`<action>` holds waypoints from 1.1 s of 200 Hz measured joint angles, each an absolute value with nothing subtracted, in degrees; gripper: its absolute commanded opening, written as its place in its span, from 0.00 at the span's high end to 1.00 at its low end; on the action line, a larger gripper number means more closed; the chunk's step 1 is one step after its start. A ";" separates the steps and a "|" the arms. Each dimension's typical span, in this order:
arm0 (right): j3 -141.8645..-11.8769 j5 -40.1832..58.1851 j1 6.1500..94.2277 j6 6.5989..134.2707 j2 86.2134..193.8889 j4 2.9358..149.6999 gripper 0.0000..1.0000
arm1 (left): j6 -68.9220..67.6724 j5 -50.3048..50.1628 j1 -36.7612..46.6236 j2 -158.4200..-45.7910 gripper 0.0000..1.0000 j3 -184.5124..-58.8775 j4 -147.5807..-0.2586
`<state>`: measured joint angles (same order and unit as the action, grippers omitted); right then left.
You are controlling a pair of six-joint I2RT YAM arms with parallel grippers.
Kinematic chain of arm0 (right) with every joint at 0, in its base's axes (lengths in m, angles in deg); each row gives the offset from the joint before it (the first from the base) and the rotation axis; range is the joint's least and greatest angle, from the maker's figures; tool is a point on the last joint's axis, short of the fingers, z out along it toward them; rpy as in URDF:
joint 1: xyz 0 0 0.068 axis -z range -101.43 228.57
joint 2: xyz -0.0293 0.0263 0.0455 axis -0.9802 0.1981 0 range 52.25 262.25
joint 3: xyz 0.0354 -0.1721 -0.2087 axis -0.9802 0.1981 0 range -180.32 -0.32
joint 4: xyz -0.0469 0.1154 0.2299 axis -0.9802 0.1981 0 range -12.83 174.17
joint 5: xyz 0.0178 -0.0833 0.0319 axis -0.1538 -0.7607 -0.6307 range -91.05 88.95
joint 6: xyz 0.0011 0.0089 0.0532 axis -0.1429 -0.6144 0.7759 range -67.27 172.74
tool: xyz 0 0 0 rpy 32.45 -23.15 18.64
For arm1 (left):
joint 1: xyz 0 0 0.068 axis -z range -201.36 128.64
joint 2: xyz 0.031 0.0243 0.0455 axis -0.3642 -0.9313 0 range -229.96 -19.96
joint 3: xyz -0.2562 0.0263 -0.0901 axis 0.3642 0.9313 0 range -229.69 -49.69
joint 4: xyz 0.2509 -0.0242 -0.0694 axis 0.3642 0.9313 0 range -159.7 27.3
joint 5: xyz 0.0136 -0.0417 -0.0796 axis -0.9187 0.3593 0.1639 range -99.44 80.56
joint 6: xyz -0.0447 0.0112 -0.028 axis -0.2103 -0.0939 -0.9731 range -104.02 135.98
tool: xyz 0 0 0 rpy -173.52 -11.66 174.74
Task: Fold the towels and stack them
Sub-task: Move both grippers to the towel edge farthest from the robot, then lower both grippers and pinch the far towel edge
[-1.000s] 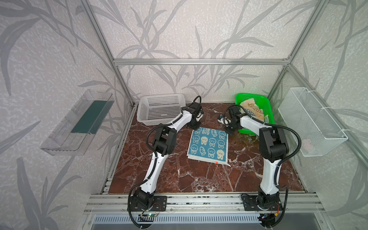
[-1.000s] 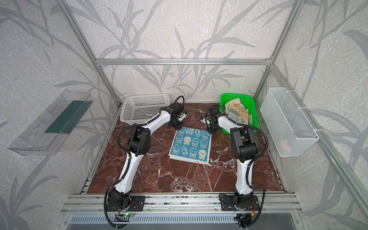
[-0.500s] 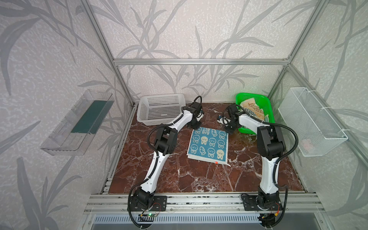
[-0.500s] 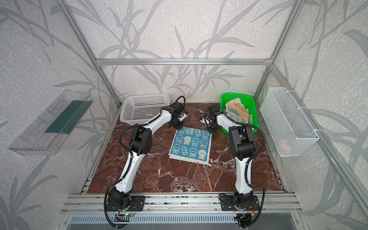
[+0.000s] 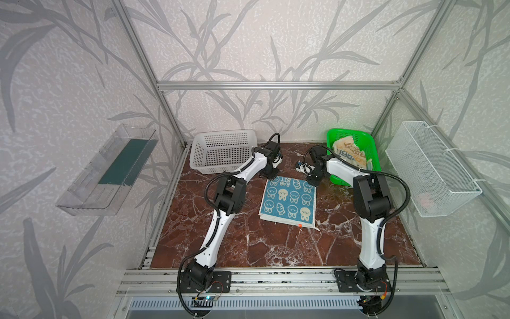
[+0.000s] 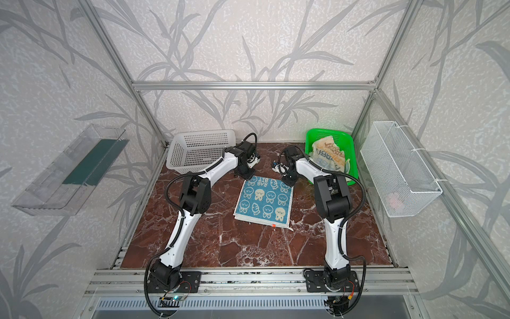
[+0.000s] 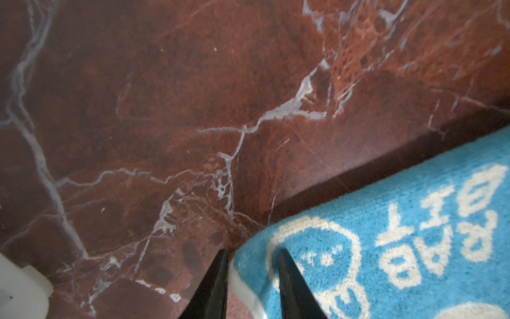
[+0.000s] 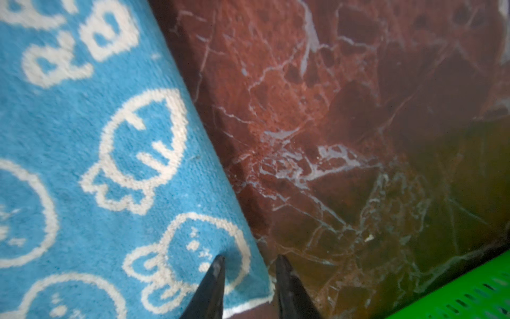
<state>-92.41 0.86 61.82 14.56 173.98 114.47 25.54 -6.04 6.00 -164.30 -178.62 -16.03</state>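
The blue towel (image 5: pixel 288 200) lies flat on the desk (image 5: pixel 248 243), forward of a white basket (image 5: pixel 220 165) and a green basket (image 5: pixel 347 132) holding the beige towel (image 5: pixel 349 154); wrist views alone show the left gripper (image 7: pixel 251 255) and right gripper (image 8: pixel 249 261) straddling its corners, jaws parted, grip unclear.

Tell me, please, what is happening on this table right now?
Both arms are working on the blue rabbit towel, which lies flat on the marble table. The left gripper and right gripper each straddle one far corner of it, jaws slightly apart, not yet closed. A beige towel sits crumpled in the green basket.
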 measured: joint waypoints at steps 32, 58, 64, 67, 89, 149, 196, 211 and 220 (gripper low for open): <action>-92.89 0.84 61.32 14.63 174.09 114.71 0.67 | 25.57 -6.87 5.89 -163.70 0.68 -177.28 -16.73; -93.99 0.71 61.34 14.39 174.86 115.45 0.67 | 25.74 -6.83 5.38 -162.28 0.68 -174.75 -17.49; -94.58 0.66 61.34 14.23 175.16 115.80 0.66 | 25.89 -6.81 5.17 -161.98 0.68 -174.31 -17.43; -94.93 0.62 61.34 14.06 175.29 116.00 0.66 | 25.96 -6.81 5.06 -161.87 0.68 -174.14 -17.43; -97.16 0.29 61.38 13.16 176.63 116.85 0.67 | 26.62 -6.55 4.38 -161.72 0.68 -173.94 -17.39; -99.93 0.05 61.38 10.50 178.73 120.17 0.69 | 28.52 -5.26 4.07 -161.72 0.68 -173.94 -17.39; -103.65 -0.25 61.38 9.34 181.85 122.49 0.71 | 29.50 -4.51 4.07 -161.72 0.68 -173.96 -17.32; -105.11 -0.60 61.38 9.10 182.55 122.97 0.72 | 29.54 -4.21 4.07 -161.72 0.70 -173.96 -17.30; -106.01 -0.67 61.38 8.90 183.07 123.43 0.72 | 29.63 -3.95 4.07 -161.72 0.72 -173.96 -17.28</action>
